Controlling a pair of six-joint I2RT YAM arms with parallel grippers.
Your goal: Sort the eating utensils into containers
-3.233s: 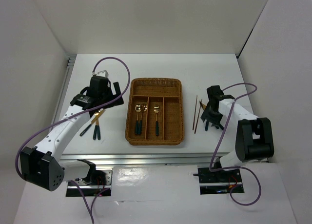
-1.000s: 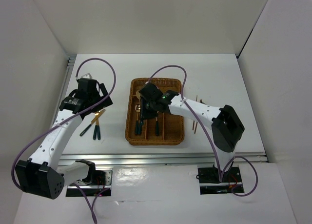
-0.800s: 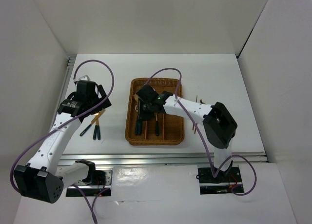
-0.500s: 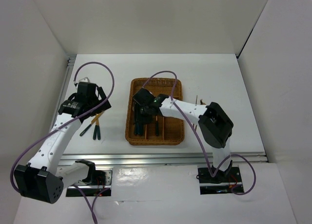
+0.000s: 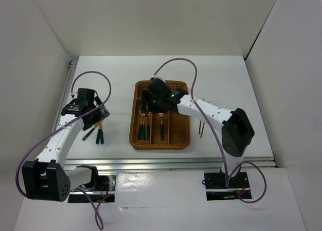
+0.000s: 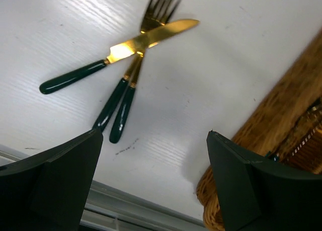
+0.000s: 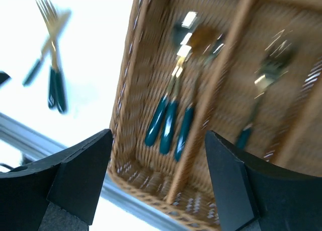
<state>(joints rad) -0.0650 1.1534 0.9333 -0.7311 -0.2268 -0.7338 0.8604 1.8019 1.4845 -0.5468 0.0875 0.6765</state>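
The wicker tray [image 5: 160,146] lies mid-table. Its left long slot holds three teal-handled spoons [image 5: 145,126]; the middle slot holds one utensil [image 5: 161,124]. My right gripper [image 5: 154,102] hovers open and empty over the tray's far left part. Its wrist view shows the three spoons [image 7: 173,107] and the middle-slot utensil [image 7: 261,85] below it. A knife [image 6: 121,52] lies crossed over two forks [image 6: 126,90] on the table left of the tray. My left gripper [image 5: 94,117] is open and empty just above them. Two chopsticks [image 5: 202,129] lie right of the tray.
The tray's corner [image 6: 274,135] is at the right of the left wrist view. A metal rail [image 5: 166,162] runs along the table's near edge. White walls close in the left, back and right sides.
My right arm swung from the table's right side to over the tray. The left slot now holds three spoons, up from two. The gripper has risen, open. My left gripper drew leftward above the loose utensils.
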